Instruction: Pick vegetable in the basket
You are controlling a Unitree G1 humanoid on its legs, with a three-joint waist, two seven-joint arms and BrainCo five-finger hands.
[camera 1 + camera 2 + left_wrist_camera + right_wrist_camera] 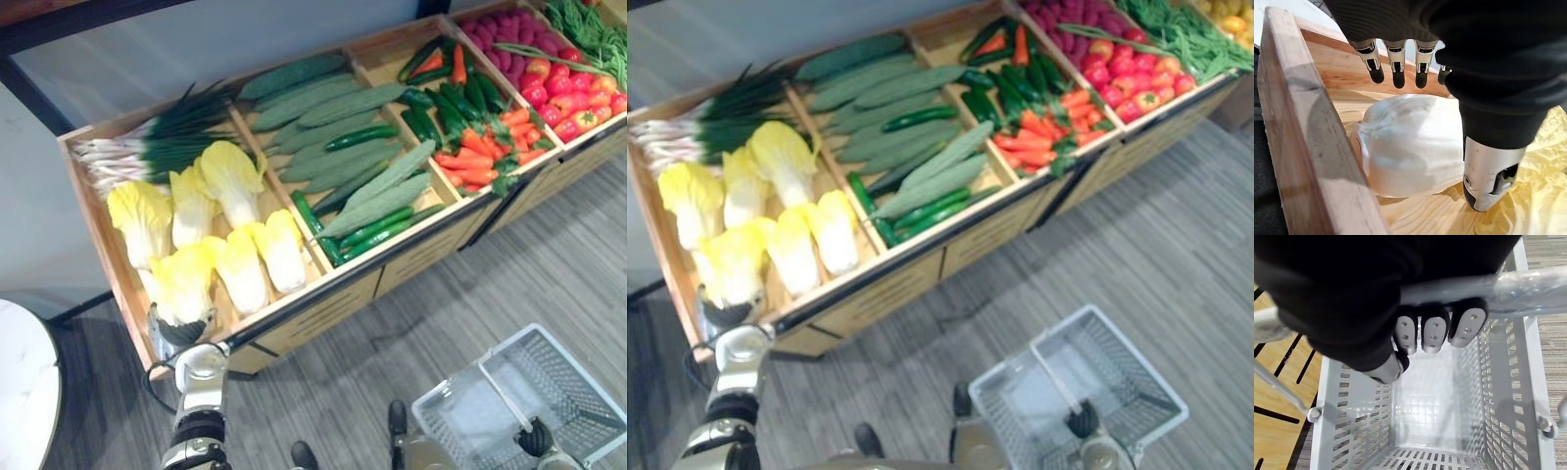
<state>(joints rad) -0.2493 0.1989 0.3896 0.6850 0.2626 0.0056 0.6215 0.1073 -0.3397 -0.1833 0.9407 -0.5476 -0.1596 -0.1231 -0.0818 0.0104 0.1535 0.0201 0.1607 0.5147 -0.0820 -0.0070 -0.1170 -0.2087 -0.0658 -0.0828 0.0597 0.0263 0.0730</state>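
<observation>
Pre-grasp step: your L hand (1397, 63) hangs open, fingers uncurled, over the napa cabbage (1410, 142) by the wooden bin (1308, 147) front corner, R hand (1432, 330) clenched on basket handle (1518, 289); next prob. close round cabbage, lift.

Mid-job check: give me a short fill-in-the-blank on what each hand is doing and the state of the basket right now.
1. The left hand, fingers straight, hovers just above a pale ____ lying by the wall of the wooden bin.
2. The right hand is curled round the basket's ____.
3. Inside, the grey basket is ____.

Missing words: cabbage; handle; empty.
</observation>
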